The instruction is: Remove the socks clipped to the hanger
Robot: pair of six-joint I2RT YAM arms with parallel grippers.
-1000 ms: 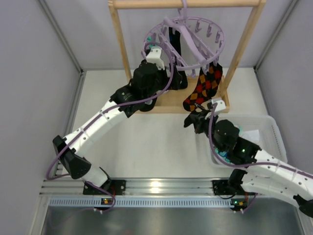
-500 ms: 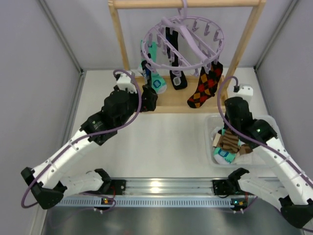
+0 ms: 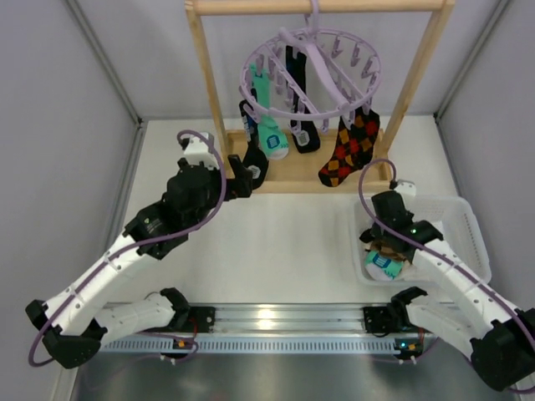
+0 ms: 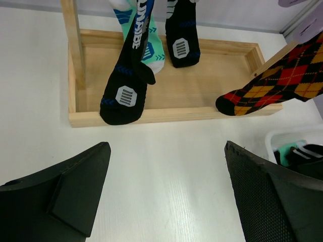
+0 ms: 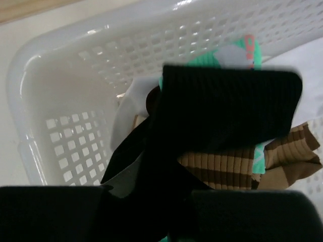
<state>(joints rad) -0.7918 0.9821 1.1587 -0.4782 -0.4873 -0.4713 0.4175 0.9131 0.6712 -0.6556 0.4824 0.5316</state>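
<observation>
**Four socks on the hanger, one over the basket**

We see the left gripper [image 4: 166, 199] released, its jaws spread wide above the bare worktop [image 3: 284, 242]. It sits just in front of the wooden rack [image 4: 166, 115] and touches nothing. The lavender hanger [image 3: 316, 65] hangs by its hook from the rack's top bar, with four socks clipped to it. A black grey-patch sock [image 4: 126, 96] is nearest the left gripper, with a teal-white sock [image 4: 150, 50] just behind it. A second black sock [image 4: 181, 45] hangs further along, and an argyle sock [image 4: 272, 85] is on the right side (red, orange and black diamonds). Their toes dangle over the rack's base tray.

The right gripper [image 3: 384, 244] is clenched on a black ribbed sock [image 5: 227, 106], which it holds over the white basket [image 5: 101, 65] at the right of the worktop. Below that sock lie a brown striped sock [image 5: 227, 169] and some teal fabric [image 5: 255, 53]; we cannot tell how many socks the basket holds
</observation>
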